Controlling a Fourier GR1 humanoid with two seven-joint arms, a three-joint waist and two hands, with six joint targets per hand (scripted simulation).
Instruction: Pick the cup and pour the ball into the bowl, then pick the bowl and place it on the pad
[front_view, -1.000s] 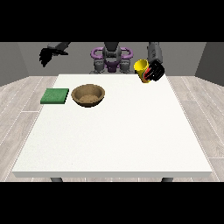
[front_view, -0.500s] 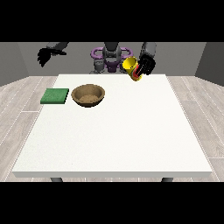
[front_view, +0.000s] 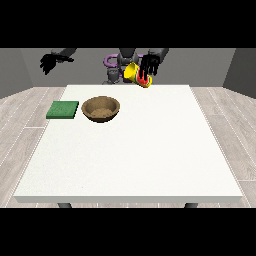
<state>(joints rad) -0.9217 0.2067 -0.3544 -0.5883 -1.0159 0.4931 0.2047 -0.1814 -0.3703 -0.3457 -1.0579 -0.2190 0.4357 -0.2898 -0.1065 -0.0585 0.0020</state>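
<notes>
Leftward-carried cup now tilts, mouth toward bowl.

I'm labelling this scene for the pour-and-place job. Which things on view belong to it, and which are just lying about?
Part of the job:
- yellow cup, tilted, held by the hand at the view's right
- wooden bowl on the table
- green pad beside the bowl
The ball cannot be seen.

Not in use:
- hand at the view's left, raised off the table
- white table

Wooden bowl, matt white table
</notes>
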